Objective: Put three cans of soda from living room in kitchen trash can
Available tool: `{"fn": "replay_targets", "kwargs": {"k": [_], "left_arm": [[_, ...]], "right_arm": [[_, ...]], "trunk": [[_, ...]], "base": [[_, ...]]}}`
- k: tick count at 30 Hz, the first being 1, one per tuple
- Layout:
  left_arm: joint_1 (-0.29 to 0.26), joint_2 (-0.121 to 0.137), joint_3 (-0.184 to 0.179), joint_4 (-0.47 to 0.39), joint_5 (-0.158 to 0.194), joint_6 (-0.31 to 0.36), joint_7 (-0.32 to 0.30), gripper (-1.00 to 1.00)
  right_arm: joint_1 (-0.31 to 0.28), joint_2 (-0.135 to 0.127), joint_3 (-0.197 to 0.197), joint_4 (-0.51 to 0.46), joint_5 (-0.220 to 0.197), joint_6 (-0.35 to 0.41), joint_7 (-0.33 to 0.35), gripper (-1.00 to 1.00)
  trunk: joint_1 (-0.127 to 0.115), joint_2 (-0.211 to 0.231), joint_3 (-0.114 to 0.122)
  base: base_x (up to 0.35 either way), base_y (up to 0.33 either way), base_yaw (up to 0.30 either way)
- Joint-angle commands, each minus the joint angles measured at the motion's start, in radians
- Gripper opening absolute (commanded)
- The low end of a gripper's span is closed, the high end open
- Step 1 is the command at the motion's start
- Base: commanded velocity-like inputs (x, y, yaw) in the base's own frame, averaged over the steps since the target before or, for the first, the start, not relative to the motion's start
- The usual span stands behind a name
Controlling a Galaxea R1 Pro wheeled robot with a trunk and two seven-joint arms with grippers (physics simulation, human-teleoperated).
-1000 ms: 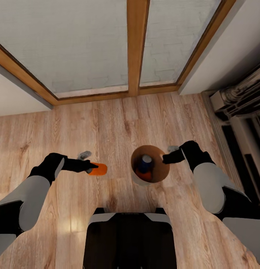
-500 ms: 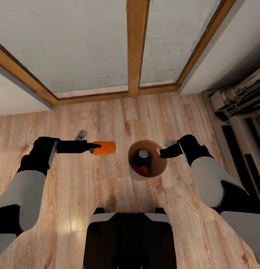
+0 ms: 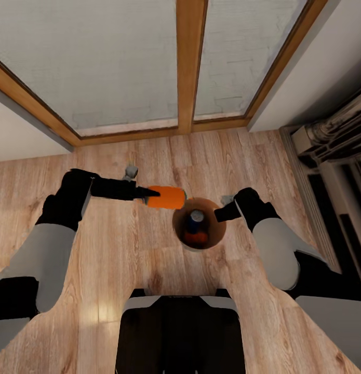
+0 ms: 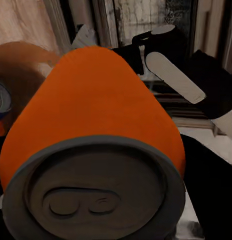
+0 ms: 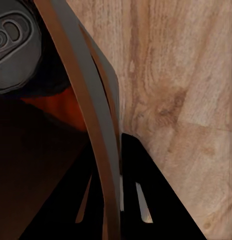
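Now | left gripper (image 3: 149, 196) pinches orange can (image 3: 167, 197) | right gripper (image 3: 220, 214) clamps bucket (image 3: 217, 236) rim, fingertips visible

Orange soda can (image 4: 95, 125) (grey top nearest) in left gripper.

Home interior, wood plank floor (image 3: 149, 161), wood-framed glass doors (image 3: 190, 67), white walls (image 3: 19, 137)

Two pale grey forearms end in black wrists and slim black pincers; the trunk top is black, grey-rimmed.
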Motion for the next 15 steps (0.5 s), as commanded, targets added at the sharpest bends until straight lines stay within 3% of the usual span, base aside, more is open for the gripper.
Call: {"fn": "replay_targets", "kwargs": {"k": [1,3,5,10,12,15], "left_arm": [[-0.004,-0.047,-0.036,0.006,-0.018,0.000,0.000,-1.00],[-0.006,-0.091,-0.082,0.011,-0.081,0.000,0.000,-1.00],[-0.013,-0.109,-0.103,0.013,-0.130,0.000,0.000,-1.00],[-0.025,-0.134,-0.131,0.017,-0.178,0.000,0.000,-1.00],[-0.026,-0.149,-0.158,0.017,-0.184,0.000,0.000,-1.00],[-0.026,-0.162,-0.228,0.018,-0.190,0.000,0.000,-1.00]], "right_arm": [[0.000,0.005,-0.001,-0.002,-0.023,0.008,0.007,-1.00],[-0.002,0.011,0.000,-0.006,-0.023,0.010,0.007,-1.00],[-0.011,0.014,0.000,-0.007,-0.023,0.013,0.007,-1.00],[-0.032,0.021,0.010,-0.009,-0.023,0.056,0.007,-1.00],[-0.041,0.028,0.022,-0.009,-0.023,0.063,0.007,-1.00],[-0.048,0.034,0.035,-0.009,-0.023,0.068,0.007,-1.00]], "trunk": [[0.000,0.000,0.000],[0.000,0.000,0.000],[0.000,0.000,0.000],[0.000,0.000,0.000],[0.000,0.000,0.000],[0.000,0.000,0.000]], "base": [[0.000,0.000,0.000],[0.000,0.000,0.000],[0.000,0.000,0.000],[0.000,0.000,0.000],[0.000,0.000,0.000],[0.000,0.000,0.000]]}}
